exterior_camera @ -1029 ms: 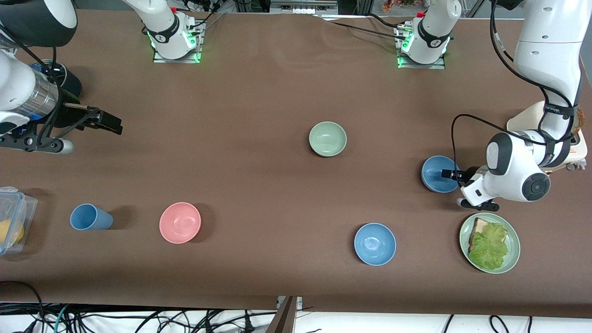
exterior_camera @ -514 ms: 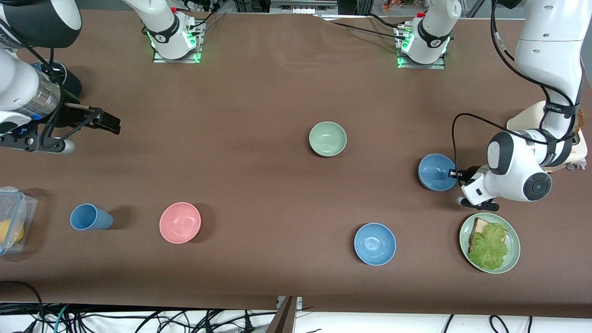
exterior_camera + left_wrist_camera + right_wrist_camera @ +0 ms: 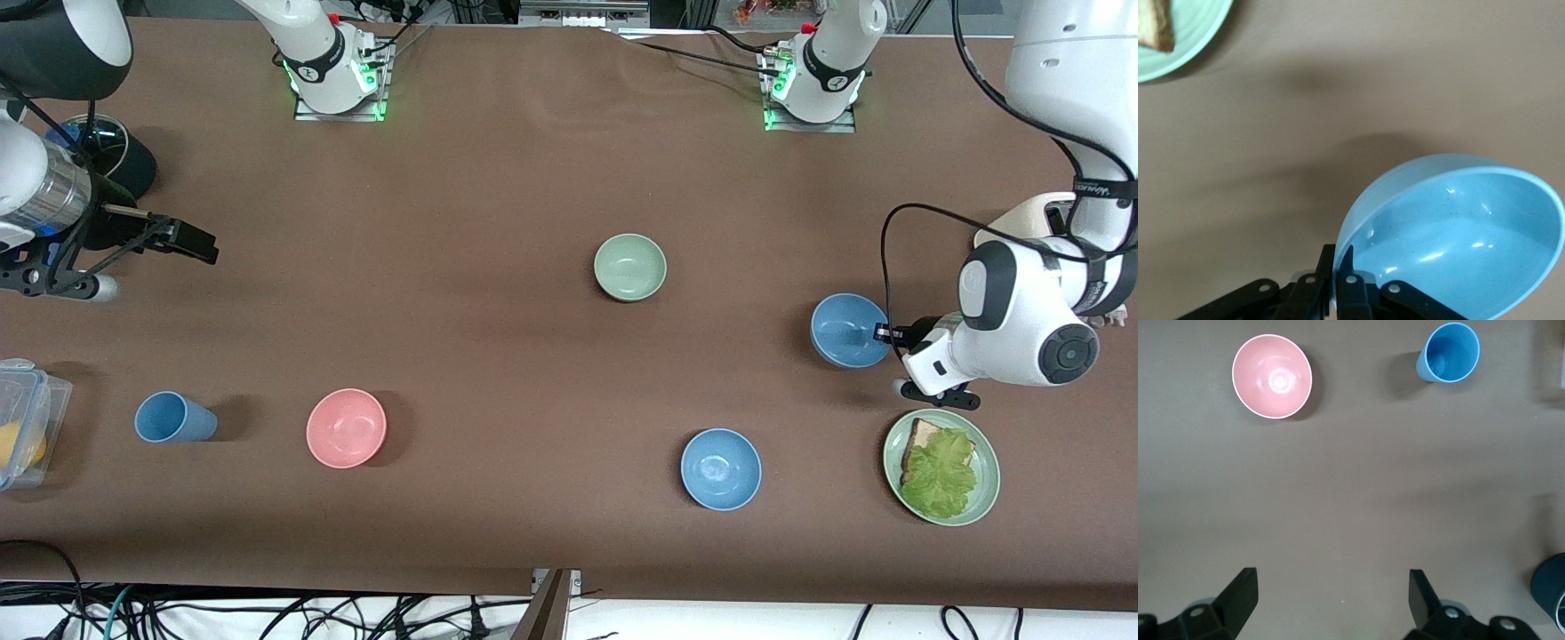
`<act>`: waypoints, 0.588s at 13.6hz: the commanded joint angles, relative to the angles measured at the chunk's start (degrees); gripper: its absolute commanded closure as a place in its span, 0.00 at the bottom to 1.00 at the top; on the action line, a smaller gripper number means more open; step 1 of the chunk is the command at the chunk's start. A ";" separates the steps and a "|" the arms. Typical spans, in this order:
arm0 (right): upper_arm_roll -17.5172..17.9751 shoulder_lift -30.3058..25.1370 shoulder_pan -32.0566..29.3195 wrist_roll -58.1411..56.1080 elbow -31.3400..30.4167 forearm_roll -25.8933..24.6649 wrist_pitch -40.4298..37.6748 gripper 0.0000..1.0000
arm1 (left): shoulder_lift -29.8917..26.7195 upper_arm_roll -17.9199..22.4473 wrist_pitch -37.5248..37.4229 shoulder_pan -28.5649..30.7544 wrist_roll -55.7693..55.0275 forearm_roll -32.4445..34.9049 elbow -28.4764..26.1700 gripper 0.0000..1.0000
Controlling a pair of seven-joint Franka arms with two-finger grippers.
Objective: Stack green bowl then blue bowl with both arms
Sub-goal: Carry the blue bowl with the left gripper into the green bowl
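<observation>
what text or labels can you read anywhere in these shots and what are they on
Black strap on the left arm: small white lettering, too blurred to read.
Round marks on the collars of the two arm bases: too small to read.
Blue bowl clamped at its rim in the left tool, green bowl, open right tool waiting over the table: no writing.

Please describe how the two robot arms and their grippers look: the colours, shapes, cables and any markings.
Both arms are white, rounded and jointed, with black joint caps and bands. The left arm carries looping black cables and small white lettering on a black band. The right arm has a ribbed silvery metal wrist section. The left gripper and the right gripper each have two black fingers. Both bases glow green.
</observation>
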 commanded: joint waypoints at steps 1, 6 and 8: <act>0.36 -0.47 -0.57 -0.54 -0.58 1.01 0.52 0.00 | -1.70 -1.91 -8.87 -4.50 -6.88 -1.37 5.38 1.00; 0.53 -0.73 -0.48 -0.54 -0.67 1.01 0.44 0.00 | -0.48 -10.10 -10.04 -9.33 -22.56 -11.80 5.40 1.00; 0.53 -0.73 -0.48 -0.54 -0.67 1.01 0.44 0.00 | 0.58 -10.01 -8.56 -13.90 -23.00 -12.45 4.53 1.00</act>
